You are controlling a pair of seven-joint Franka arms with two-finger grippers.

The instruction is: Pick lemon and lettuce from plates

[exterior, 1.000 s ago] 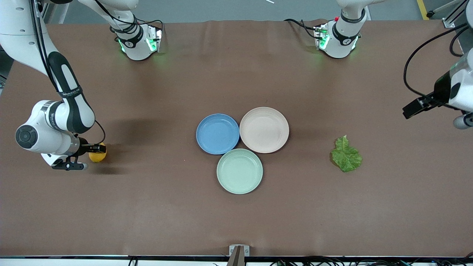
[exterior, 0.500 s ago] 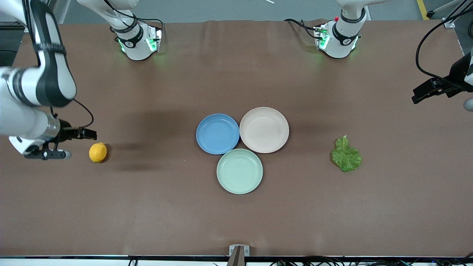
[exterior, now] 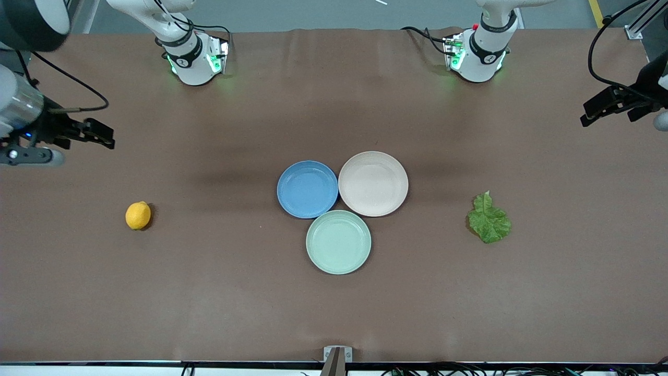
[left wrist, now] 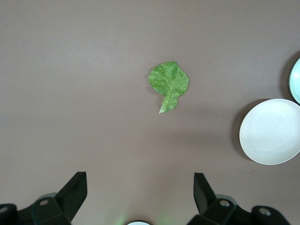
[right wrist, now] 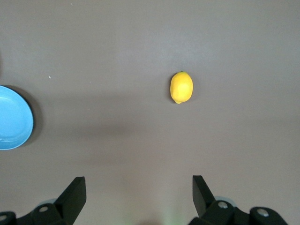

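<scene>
The lemon lies alone on the brown table toward the right arm's end; it also shows in the right wrist view. The lettuce lies flat on the table toward the left arm's end and shows in the left wrist view. The blue plate and the beige plate sit side by side mid-table, both bare. My right gripper is open and empty, raised over bare table by the table's end. My left gripper is open and empty, raised over the other end.
A mint-green plate touches both plates, nearer the front camera. The two arm bases stand at the table's back edge. The beige plate shows in the left wrist view, the blue plate in the right wrist view.
My right gripper has let go of the lemon, risen and drawn back toward the table's end. The lemon stays on the table. My left gripper has also lifted a little farther away.
</scene>
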